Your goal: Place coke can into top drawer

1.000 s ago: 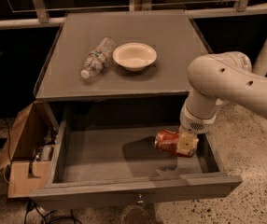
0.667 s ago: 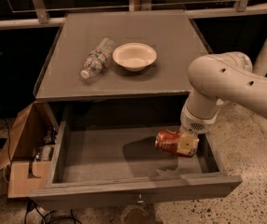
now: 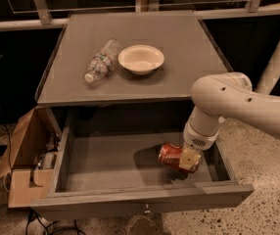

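Note:
The top drawer (image 3: 105,163) is pulled open below the cabinet top, with a flat grey bottom and a small knob on its front. The coke can (image 3: 172,155), red and dented, lies on its side in the right part of the drawer. My gripper (image 3: 188,161) reaches down into the drawer on the white arm and is at the can's right end, its fingers around it. The can looks held just at the drawer bottom; whether it rests on it I cannot tell.
On the grey cabinet top (image 3: 179,43) lie a clear plastic water bottle (image 3: 101,60) and a white bowl (image 3: 141,59). A cardboard box (image 3: 25,160) with clutter stands on the floor left of the drawer. A railing runs behind the cabinet.

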Tool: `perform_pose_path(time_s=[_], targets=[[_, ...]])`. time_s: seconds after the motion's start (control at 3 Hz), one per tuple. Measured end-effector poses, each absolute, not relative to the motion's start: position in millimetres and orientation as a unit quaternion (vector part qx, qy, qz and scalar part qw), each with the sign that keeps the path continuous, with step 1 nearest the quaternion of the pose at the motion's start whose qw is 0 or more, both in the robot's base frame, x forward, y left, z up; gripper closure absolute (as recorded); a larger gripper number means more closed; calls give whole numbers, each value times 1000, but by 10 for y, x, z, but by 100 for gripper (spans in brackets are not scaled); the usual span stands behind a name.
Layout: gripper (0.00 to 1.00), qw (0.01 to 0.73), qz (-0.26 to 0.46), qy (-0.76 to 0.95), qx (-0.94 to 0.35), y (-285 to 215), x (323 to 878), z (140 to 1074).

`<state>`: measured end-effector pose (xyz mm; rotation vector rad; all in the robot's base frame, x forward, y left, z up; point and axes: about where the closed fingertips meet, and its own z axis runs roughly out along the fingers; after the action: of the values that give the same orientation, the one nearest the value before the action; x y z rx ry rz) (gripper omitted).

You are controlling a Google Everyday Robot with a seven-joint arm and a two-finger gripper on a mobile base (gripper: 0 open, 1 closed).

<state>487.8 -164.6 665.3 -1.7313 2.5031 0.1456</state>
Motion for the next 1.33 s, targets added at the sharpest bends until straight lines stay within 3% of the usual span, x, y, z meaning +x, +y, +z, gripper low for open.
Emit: perform_pose_path(time_s=[1.33], targets=[[100, 43, 58, 843, -533, -1606, 4867, 6237]])
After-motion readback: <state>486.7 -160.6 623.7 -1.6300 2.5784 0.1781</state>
